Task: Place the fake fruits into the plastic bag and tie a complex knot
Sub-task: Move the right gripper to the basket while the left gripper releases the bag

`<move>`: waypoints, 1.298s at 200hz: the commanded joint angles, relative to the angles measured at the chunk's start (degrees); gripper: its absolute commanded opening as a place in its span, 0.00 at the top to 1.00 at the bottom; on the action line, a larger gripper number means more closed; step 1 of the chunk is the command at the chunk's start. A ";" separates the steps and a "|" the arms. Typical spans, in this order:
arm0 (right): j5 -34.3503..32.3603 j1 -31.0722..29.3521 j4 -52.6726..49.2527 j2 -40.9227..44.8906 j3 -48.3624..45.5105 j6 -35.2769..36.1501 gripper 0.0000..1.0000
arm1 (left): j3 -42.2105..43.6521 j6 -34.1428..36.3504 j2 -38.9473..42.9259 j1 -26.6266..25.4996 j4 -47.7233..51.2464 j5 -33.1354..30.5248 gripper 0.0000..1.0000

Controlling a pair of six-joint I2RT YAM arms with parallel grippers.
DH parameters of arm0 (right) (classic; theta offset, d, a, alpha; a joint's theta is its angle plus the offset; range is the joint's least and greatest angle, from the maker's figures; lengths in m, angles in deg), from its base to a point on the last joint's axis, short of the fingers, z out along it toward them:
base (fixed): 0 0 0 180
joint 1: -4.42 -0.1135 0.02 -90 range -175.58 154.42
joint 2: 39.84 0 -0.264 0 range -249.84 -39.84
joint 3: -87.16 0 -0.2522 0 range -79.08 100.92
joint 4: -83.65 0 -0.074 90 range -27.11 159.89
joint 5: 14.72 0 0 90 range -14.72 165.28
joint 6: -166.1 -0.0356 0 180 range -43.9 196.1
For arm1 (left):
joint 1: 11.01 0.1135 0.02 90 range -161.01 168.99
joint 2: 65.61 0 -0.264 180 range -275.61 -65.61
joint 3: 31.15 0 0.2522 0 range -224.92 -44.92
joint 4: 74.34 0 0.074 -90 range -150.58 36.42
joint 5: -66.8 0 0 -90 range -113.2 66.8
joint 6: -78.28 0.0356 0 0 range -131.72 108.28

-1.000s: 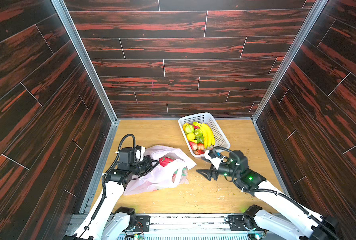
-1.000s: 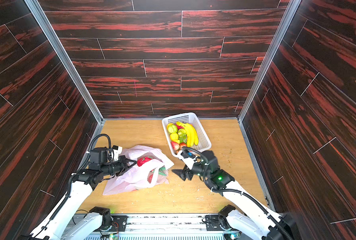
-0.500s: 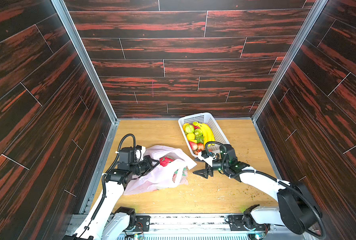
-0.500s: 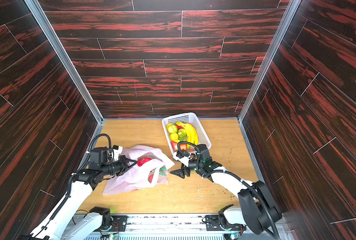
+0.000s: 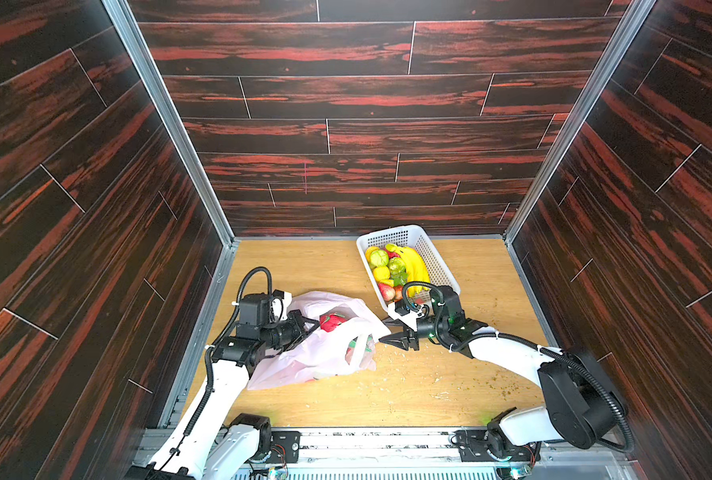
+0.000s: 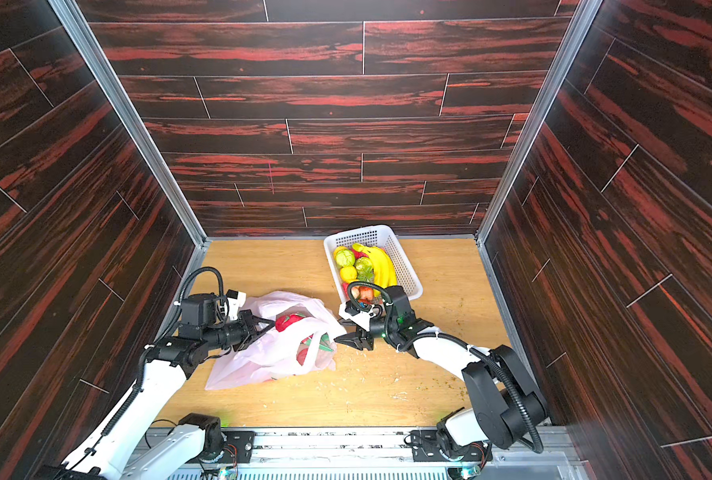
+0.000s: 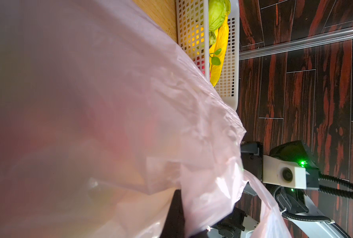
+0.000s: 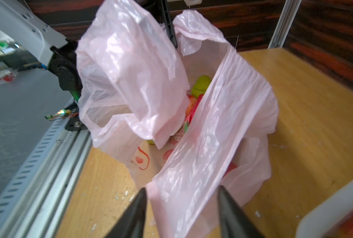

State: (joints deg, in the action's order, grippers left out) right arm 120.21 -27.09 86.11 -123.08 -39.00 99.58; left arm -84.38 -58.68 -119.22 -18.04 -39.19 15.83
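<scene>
Left end effector (image 5: 309, 326), mine: clamped on thin pale-pink plastic bag (image 5: 312, 361). Right end effector (image 8: 181, 187), mine: half-wide, straddling its strap handle (image 8: 208, 134).

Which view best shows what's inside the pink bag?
The right wrist view: it looks into the open plastic bag, showing a green fruit and something red. Both top views show mostly a red fruit at the opening. The left wrist view shows blurred film.
</scene>
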 commanded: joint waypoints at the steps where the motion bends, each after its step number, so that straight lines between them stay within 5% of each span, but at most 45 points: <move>1: 0.17 -0.21 0.27 1.01 -0.01 0.19 0.63 | -0.44 0.29 0.43 0.30 0.32 0.32 1.00; 44: -0.38 -0.15 -0.36 4.15 0.33 -2.25 1.00 | -0.61 0.37 0.69 0.35 0.47 -0.02 0.99; 72: 0.25 -0.09 0.16 5.06 0.95 -5.19 1.00 | -2.24 1.92 1.42 0.35 2.64 -0.97 0.88; 124: -0.66 0.09 0.15 4.54 1.97 -7.78 1.00 | -7.77 4.87 5.62 0.35 5.49 -5.14 0.42; 148: -1.19 0.48 0.79 4.32 2.46 -9.59 1.00 | -11.53 8.20 6.23 0.34 9.26 -5.02 0.34; 180: 0.53 2.48 2.86 3.54 2.52 -12.93 1.00 | -14.45 12.96 8.58 -0.77 12.99 -4.36 0.35; 259: -0.28 5.55 2.78 -0.28 5.50 -17.42 1.00 | -21.51 23.45 4.01 -32.27 19.43 -31.95 0.35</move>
State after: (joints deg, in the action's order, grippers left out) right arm 119.42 -22.78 88.87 -121.29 -35.44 84.06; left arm -102.32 -40.40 -112.33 -43.20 -23.72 -3.84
